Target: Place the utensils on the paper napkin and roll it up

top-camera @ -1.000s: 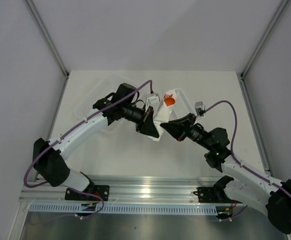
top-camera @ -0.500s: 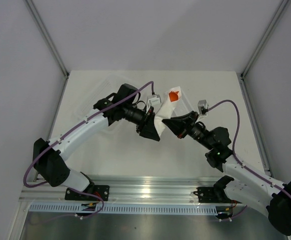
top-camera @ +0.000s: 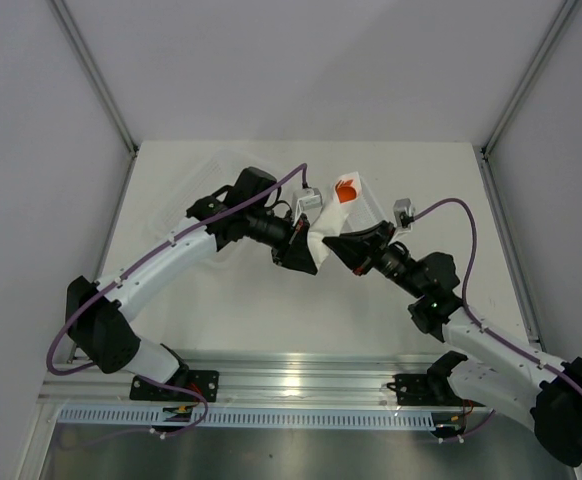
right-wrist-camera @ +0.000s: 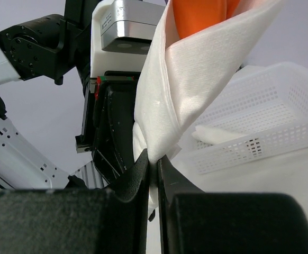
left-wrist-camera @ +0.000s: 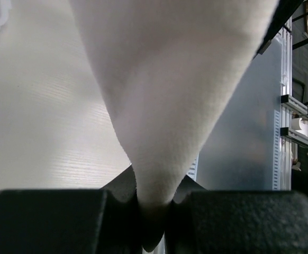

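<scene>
Grippers sharing one rolled napkin (top-camera: 323, 228) above the middle of the desk (top-camera: 221, 310)

Both arms reach in from the near edge and meet about midway between the side edges; the left gripper (top-camera: 304, 256) has its jaws clamped tight on the near, tapered end of the napkin; the right gripper (top-camera: 337, 246), just beside it, has its jaws nipped narrow on a fold of the same sheet; the napkin is wrapped into a cone, lifted off the surface and widening toward the far edge; the utensils (top-camera: 345, 192) poke orange-red out of its open far end; farther back on the desk, a white mesh basket (right-wrist-camera: 270, 106) holds a white roll (right-wrist-camera: 217, 135).
</scene>
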Robot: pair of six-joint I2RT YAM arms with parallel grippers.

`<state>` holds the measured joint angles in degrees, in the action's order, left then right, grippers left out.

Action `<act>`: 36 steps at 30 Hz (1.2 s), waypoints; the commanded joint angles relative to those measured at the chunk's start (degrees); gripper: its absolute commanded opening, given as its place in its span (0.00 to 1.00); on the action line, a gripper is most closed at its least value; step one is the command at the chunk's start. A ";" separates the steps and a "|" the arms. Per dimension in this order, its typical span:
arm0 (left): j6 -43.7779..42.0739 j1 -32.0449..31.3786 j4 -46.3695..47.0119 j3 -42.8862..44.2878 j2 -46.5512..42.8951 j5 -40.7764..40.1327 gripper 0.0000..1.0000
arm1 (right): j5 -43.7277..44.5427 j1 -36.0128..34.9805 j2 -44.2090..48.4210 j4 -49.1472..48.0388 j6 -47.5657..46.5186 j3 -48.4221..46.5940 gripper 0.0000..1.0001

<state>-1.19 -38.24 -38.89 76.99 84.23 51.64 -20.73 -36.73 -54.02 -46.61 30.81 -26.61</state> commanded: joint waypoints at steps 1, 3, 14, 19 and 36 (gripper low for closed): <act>-2.15 -0.52 0.57 2.99 -0.82 -0.74 0.01 | 0.08 0.17 -0.74 -1.56 -1.54 -1.95 0.00; -3.11 -0.43 0.31 2.81 -0.99 -2.32 0.01 | 0.34 0.17 -1.26 -1.20 -2.15 -2.39 0.00; -5.66 0.53 0.92 4.04 -1.34 -8.13 0.60 | -0.88 0.26 -5.21 3.80 -7.69 -7.57 0.00; -5.75 1.41 1.01 5.45 -1.34 -8.48 0.60 | -1.59 0.52 -6.71 3.98 -8.92 -9.34 0.00; -9.26 5.37 -0.74 8.26 -2.75 -11.11 0.71 | -5.10 3.07 -8.73 6.78 -11.37 -10.91 0.00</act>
<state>-7.51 -33.82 -39.64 81.80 84.20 41.82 -24.34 -34.22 -62.46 -40.64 22.76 -34.04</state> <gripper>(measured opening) 0.699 0.087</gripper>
